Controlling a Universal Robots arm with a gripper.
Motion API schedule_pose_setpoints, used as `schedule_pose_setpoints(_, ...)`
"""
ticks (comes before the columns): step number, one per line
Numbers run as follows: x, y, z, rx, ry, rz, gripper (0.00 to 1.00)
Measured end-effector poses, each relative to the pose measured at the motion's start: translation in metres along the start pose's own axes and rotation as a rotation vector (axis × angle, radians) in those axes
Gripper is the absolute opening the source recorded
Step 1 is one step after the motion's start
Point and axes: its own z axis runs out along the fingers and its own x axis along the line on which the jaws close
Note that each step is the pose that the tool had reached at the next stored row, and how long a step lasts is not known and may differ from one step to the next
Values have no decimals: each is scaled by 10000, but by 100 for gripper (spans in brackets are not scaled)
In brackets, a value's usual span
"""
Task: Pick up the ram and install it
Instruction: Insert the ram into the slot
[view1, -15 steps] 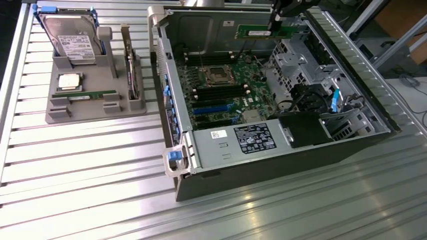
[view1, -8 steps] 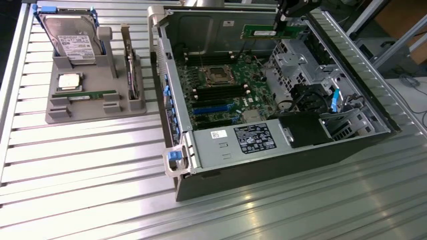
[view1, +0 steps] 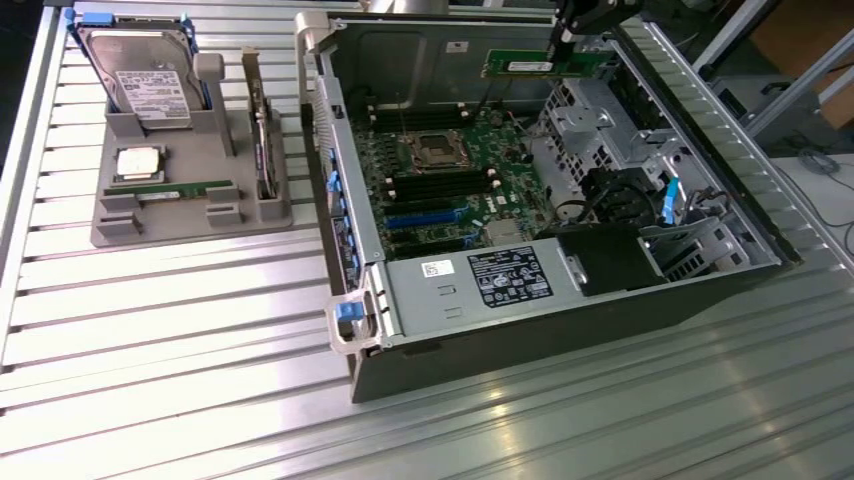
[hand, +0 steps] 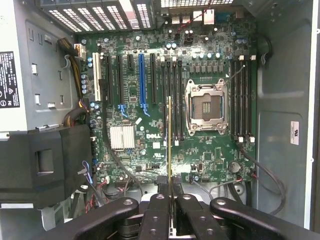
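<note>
Green circuit-board, long and thin with a white label: that is the ram (view1: 531, 66), and the tool (view1: 561, 58) is clamped on it, holding it in the air over the open computer case (view1: 534, 350), well above the motherboard (view1: 447, 180). In the wrist view we see the stick edge-on, running along the same line as the black memory slots (hand: 172, 87) beside the empty processor socket (hand: 206, 106). The picking-up, we judge, is done; the install is not, since the stick touches no slot and every slot we can make out looks bare. As for what holds what: the case carries the motherboard, a silver power supply (view1: 481, 285) with its labels, and black ducting towards the exterior view's right. On the slatted metal tabletop (view1: 174, 350), close beside the case, a grey tray (view1: 174, 225) holds a hard drive (view1: 154, 75) standing in its blue-tipped cradle, a square silver processor (view1: 140, 162), a second green stick (view1: 170, 188) (lying in its groove, untouched) and a card with a metal bracket (view1: 260, 140) set on edge.
</note>
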Motion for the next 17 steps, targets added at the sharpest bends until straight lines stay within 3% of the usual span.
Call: schedule_pose_setpoints(17, -6, 11, 146, -1, 0, 5, 12)
